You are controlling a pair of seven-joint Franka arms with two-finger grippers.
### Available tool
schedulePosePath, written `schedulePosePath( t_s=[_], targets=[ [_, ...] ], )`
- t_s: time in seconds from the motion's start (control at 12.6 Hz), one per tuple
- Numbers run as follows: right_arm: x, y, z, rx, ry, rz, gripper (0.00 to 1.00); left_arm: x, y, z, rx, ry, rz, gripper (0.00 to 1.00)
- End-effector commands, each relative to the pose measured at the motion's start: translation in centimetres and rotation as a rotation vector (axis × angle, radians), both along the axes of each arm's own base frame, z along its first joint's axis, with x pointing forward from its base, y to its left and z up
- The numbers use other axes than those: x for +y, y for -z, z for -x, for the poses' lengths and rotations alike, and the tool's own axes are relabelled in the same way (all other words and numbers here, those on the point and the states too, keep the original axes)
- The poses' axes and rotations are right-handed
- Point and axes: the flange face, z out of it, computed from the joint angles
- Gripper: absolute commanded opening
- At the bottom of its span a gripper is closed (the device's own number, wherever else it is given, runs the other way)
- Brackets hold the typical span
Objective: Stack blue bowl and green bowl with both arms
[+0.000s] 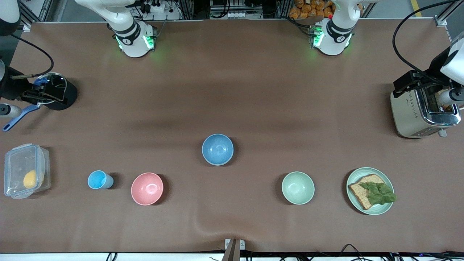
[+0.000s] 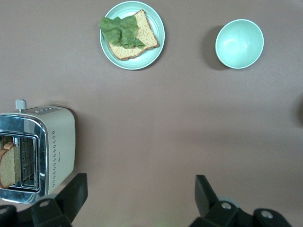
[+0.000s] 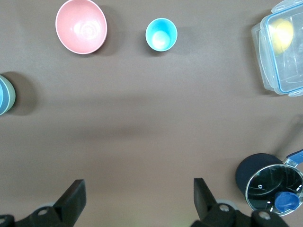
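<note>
Brown cloth [image 1: 232, 90] covers table, rippled at near edge.

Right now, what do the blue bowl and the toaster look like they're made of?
The round matte blue bowl looks like plastic or a fibre composite: dull, even colour, only a soft sheen; ceramic can't be ruled out. The cream-sided toaster has a polished metal top that mirrors its surroundings.

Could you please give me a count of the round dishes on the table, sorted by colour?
Blue: 2, blue bowl, small light-blue cup
Pink: 1, pink bowl
Green: 2, green bowl, green plate with bread and lettuce
Total: 5
</note>
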Motion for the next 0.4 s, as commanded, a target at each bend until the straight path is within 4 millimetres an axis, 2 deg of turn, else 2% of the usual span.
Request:
schedulePosePath(
  t_s=[0.0, 0.32],
  targets=[
    [-0.3, -0.48, -0.17, 0.008, -0.009, 0.019, 1.0, -0.05, -0.76, 0.66, 0.008, 0.016, 0.013, 1.0],
    [-0.38, -1.41, -0.07, 0.002, -0.006, 0.02, 1.0, -0.31, -0.68, 0.64, 0.013, 0.017, 0.057, 1.0]
  ],
)
